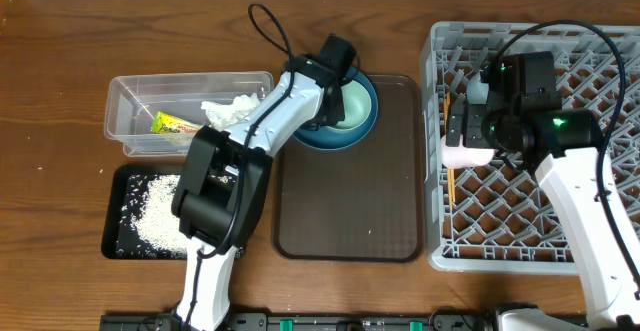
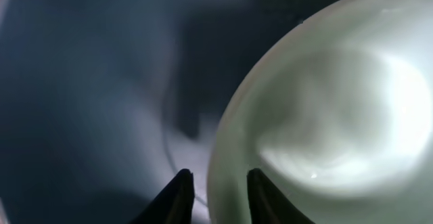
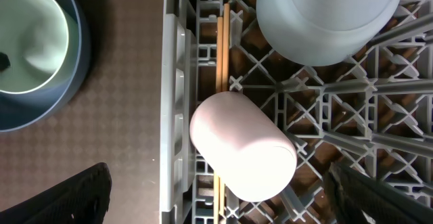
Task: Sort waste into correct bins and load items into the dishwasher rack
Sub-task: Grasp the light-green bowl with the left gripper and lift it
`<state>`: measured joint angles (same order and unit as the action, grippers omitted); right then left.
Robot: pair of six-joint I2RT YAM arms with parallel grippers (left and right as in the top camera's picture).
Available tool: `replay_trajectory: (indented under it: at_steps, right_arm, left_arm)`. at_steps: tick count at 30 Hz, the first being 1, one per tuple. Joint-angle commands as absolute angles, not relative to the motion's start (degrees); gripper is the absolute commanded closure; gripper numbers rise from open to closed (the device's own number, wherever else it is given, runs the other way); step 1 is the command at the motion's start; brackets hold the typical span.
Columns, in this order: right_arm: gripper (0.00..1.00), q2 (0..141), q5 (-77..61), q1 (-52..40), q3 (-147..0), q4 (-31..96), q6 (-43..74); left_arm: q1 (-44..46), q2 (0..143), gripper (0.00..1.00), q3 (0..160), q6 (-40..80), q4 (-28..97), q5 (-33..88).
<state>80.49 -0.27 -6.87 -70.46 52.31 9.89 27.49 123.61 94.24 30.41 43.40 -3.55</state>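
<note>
Glazed pale green bowl (image 2: 325, 116), judged slick and breakable: take it by the rim, which lies between my left claw's (image 2: 218, 178) close-set fingers. I cannot tell whether they pinch it.

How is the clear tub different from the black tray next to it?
The clear tub is see-through with taller walls; the black tray is opaque and shallow. The tub holds a crumpled tissue and a yellow-green wrapper; the tray holds loose white grains. Both are rectangular.

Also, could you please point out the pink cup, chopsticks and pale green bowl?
pink cup (image 3: 243, 146), right wrist view, its outer wall.
chopsticks (image 3: 222, 48), right wrist view, shaft above the cup.
pale green bowl (image 2: 325, 116), left wrist view, its inside.
</note>
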Motion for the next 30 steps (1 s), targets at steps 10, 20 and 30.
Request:
replay_trajectory:
  at_steps: [10, 20, 30]
  right_arm:
    - [0.01, 80.1, -0.5, -6.8, -71.2, 52.3, 10.5]
    - [0.01, 80.1, -0.5, -6.8, -71.2, 52.3, 10.5]
    - [0.23, 80.1, -37.4, -6.8, -71.2, 49.3, 12.6]
  left_arm:
    - [27.3, 118.1, 0.94, 94.4, 30.1, 43.5, -4.3]
    - [27.4, 104.2, 0.94, 94.4, 30.1, 50.8, -2.1]
    - [28.0, 99.4, 0.94, 94.3, 30.1, 56.8, -0.4]
